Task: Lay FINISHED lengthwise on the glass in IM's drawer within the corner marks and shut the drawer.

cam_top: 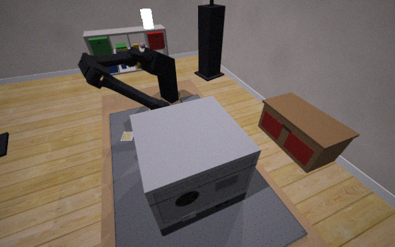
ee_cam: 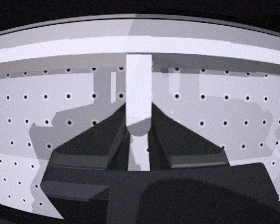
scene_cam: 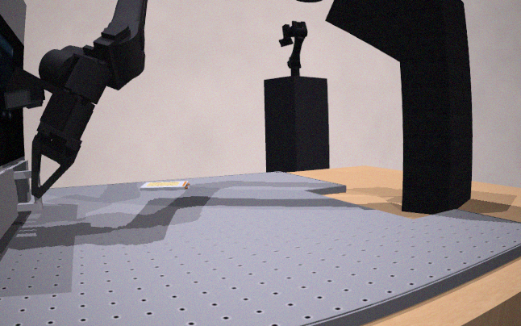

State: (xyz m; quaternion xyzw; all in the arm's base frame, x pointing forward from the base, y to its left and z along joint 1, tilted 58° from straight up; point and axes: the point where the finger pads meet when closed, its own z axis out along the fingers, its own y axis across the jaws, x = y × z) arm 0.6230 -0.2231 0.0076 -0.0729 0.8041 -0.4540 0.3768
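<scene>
The gel imager IM (cam_top: 192, 141) stands upright on the grey perforated board. Its pale drawer front (scene_cam: 4, 206) (ee_cam: 66, 45) is low on the side facing the arm and looks closed or nearly so. My gripper (scene_cam: 39, 198) (ee_cam: 138, 109) points steeply down in front of it and is shut on the drawer's pale handle (scene_cam: 25, 206) (ee_cam: 139, 75), with a fingertip on each side. The cassette FINISHED (cam_top: 127, 136) (scene_cam: 165, 185), white with a yellow face and an orange end, lies flat on the board away from the fingers. The glass and corner marks are hidden.
The perforated board (cam_top: 128, 196) (scene_cam: 254, 251) lies on a wooden table (scene_cam: 509, 279). The arm's black base column (cam_top: 168, 79) (scene_cam: 436, 133) stands behind the board. IM's dark screen (scene_cam: 1, 68) is close beside the wrist. A shelf and a cabinet (cam_top: 309, 122) stand on the floor.
</scene>
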